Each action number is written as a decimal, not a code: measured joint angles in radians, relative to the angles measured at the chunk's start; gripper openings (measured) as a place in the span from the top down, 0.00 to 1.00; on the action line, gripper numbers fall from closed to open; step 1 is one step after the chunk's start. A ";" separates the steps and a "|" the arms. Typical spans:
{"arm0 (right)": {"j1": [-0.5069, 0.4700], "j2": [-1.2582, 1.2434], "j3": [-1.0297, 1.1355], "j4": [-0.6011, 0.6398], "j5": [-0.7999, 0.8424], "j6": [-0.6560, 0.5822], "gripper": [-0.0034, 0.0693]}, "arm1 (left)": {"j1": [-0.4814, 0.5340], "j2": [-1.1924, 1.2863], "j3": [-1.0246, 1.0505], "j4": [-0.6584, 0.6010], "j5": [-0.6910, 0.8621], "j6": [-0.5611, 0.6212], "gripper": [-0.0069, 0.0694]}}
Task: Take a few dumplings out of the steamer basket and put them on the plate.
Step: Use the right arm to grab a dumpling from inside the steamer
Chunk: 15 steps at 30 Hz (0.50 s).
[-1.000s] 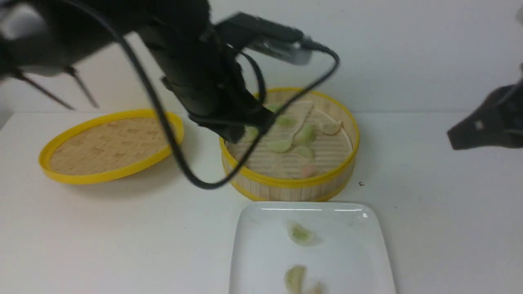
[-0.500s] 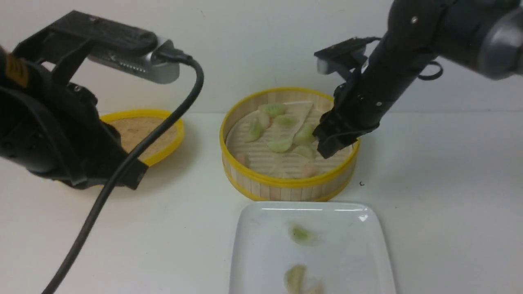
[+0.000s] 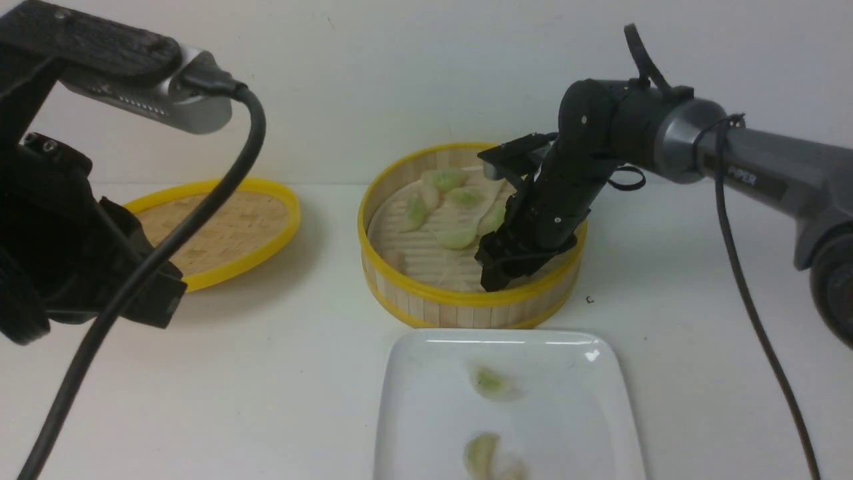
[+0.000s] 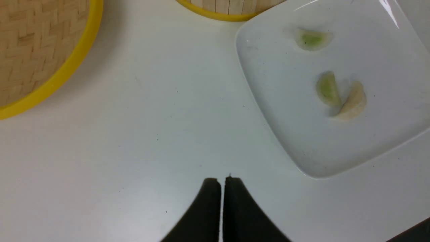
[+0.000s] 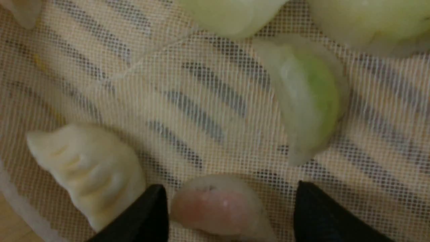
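Right wrist view: pinkish dumpling [image 5: 221,208] between open jaws [image 5: 231,208], pale one [image 5: 90,168] seemingly crowding.

The left arm [image 3: 66,200] is hanging large and close at the left of the front view, its hand [image 4: 220,208] keeping nothing between its fingers, which are standing side by side, closed up, with a thin sliver showing between them. The right arm [image 3: 753,150] is reaching in from the right side, its pale forearm running inward to a dark wrist [image 3: 590,133] that is bending steeply, so that the other hand [image 5: 228,215] is tilting downward and inward, its two dark fingertips [image 5: 154,205] standing apart
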 joint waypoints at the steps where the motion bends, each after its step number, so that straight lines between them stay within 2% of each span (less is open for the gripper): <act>1: 0.002 0.004 0.000 -0.001 -0.002 0.007 0.45 | 0.000 0.000 0.000 0.010 0.000 0.000 0.92; 2: 0.002 0.004 0.000 -0.001 -0.002 0.013 0.48 | 0.000 0.000 0.000 0.012 0.000 0.000 0.92; 8: 0.004 -0.022 0.001 -0.001 0.014 0.033 0.49 | 0.000 0.000 0.000 0.037 0.000 -0.011 0.92; 15: 0.006 -0.229 0.001 -0.018 0.104 0.059 0.49 | 0.000 0.000 0.000 0.036 0.000 -0.012 0.92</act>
